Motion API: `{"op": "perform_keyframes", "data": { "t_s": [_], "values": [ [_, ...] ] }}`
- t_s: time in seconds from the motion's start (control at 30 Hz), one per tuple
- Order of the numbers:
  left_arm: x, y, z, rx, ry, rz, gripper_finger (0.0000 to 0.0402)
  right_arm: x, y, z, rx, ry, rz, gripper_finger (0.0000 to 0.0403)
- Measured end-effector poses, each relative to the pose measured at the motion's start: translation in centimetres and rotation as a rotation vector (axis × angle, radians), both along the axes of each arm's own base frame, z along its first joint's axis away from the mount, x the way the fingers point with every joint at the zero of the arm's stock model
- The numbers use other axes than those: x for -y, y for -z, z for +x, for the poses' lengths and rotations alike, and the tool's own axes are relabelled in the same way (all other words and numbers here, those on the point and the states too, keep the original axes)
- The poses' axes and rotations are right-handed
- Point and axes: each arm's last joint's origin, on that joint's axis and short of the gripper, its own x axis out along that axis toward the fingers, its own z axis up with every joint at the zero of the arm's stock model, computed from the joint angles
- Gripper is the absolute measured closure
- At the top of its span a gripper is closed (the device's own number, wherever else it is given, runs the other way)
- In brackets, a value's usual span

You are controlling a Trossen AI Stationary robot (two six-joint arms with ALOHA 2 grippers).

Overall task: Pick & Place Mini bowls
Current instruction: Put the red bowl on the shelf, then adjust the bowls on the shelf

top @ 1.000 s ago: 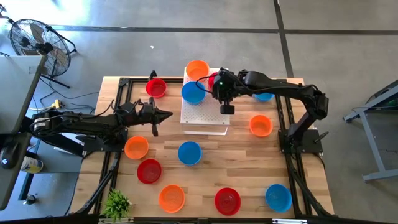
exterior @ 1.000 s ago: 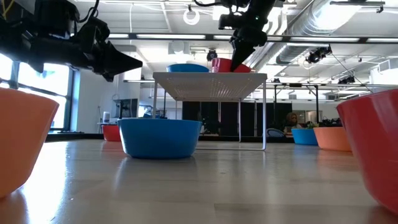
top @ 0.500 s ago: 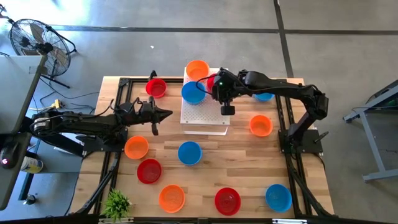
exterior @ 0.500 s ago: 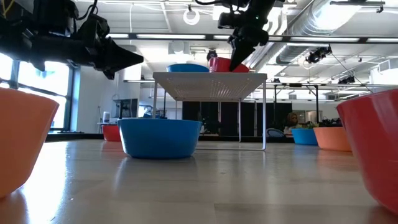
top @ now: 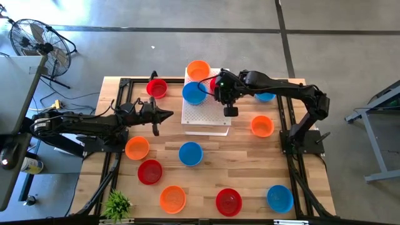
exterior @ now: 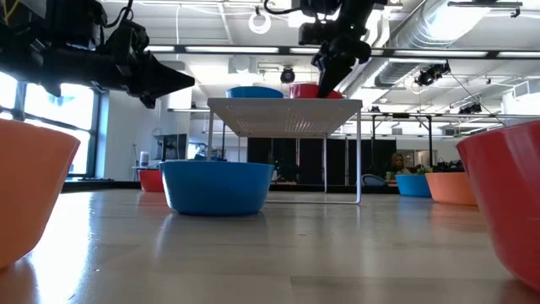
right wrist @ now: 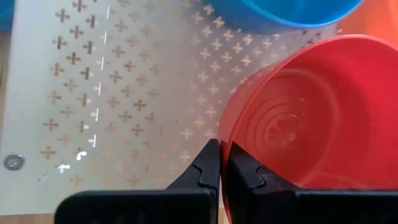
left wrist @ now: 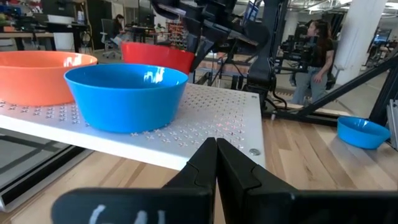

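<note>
The right gripper's (right wrist: 219,163) two dark fingers are pinched together on the rim of a glossy red plastic mini bowl (right wrist: 298,112), one inside the wall and one outside. That bowl sits on the white perforated rectangular board (top: 205,115), toward its 1 o'clock corner, level on the raised board in the low view (exterior: 316,90). Beside it, at 10 o'clock on the board, stands a glossy blue plastic mini bowl (top: 194,94), and at 12 o'clock an orange plastic mini bowl (top: 198,69). The left gripper (top: 167,114) hangs over the wooden table (top: 244,169) just off the board's 9 o'clock edge, its fingers pressed shut with nothing between them. More red, orange and blue bowls lie scattered around the table.
</note>
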Motion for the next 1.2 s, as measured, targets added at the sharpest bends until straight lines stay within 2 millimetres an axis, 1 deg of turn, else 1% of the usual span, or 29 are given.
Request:
{"op": "perform_keyframes", "data": {
  "t_s": [0.2, 0.27, 0.5, 0.6, 0.73, 0.83, 0.93, 1.2],
  "values": [
    [0.0, 0.0, 0.0, -0.001, -0.002, -0.001, 0.0401, 0.2, 0.6, 0.4, -0.019, 0.007, -0.006, 0.0401],
    [0.0, 0.0, 0.0, -0.003, -0.002, -0.001, 0.0401, 0.2, 0.6, 0.4, -0.019, 0.009, -0.007, 0.0393],
    [0.0, 0.0, 0.0, -0.003, -0.006, -0.002, 0.0401, 0.3, 0.3, 0.8, 0.023, 0.015, -0.028, 0.0316],
    [0.0, 0.0, 0.0, -0.003, -0.007, -0.002, 0.0401, 0.3, -0.4, 1.0, 0.056, 0.012, -0.038, 0.0287],
    [0.0, 0.0, 0.0, -0.003, -0.007, -0.002, 0.0401, -0.3, -1.6, 2.1, 0.171, -0.028, -0.068, 0.0264],
    [0.0, 0.0, 0.0, -0.003, -0.007, 0.001, 0.0401, -1.1, -2.0, 3.0, 0.253, -0.103, -0.099, 0.0257],
    [0.0, 0.1, 0.0, -0.007, -0.007, 0.0, 0.0401, -1.7, -1.4, 4.1, 0.281, -0.158, -0.123, 0.0259],
    [0.0, 0.1, 0.0, -0.007, -0.007, 0.0, 0.0401, -1.3, 1.2, 5.8, 0.22, -0.195, -0.16, 0.029]
  ]
}}
